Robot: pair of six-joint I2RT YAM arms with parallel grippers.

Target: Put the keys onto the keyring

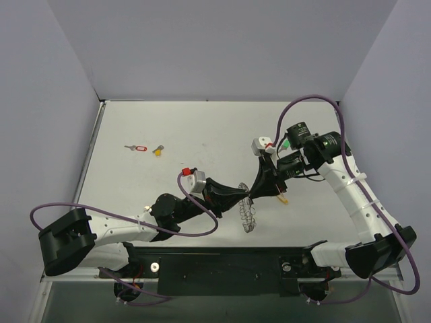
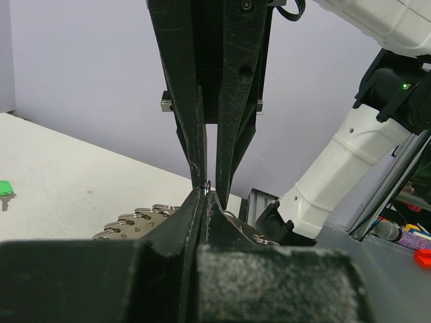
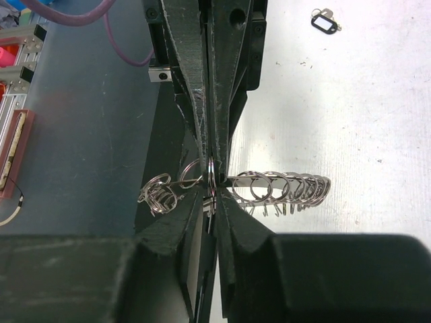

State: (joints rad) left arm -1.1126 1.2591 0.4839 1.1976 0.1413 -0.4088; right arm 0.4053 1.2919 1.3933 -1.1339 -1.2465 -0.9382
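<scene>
The keyring (image 1: pixel 249 219), a coil of silvery wire loops, hangs between both grippers above the table's near middle. My left gripper (image 1: pixel 244 195) and right gripper (image 1: pixel 253 195) meet tip to tip, the left shut on the keyring's top, the right closing on it. In the right wrist view my right gripper (image 3: pixel 214 195) closes on one loop, with the coil (image 3: pixel 283 188) spreading right. In the left wrist view my left gripper (image 2: pixel 205 195) is shut, with coil loops (image 2: pixel 135 221) to its left. A red key (image 1: pixel 138 148) and a yellow key (image 1: pixel 158 151) lie far left. An orange-yellow key (image 1: pixel 283 197) lies by the right gripper.
A green key (image 1: pixel 285 143) lies beside the right arm's wrist and shows in the left wrist view (image 2: pixel 5 188). A black-tagged key (image 3: pixel 324 23) lies on the table in the right wrist view. Purple cables loop round both arms. Walls close in the table.
</scene>
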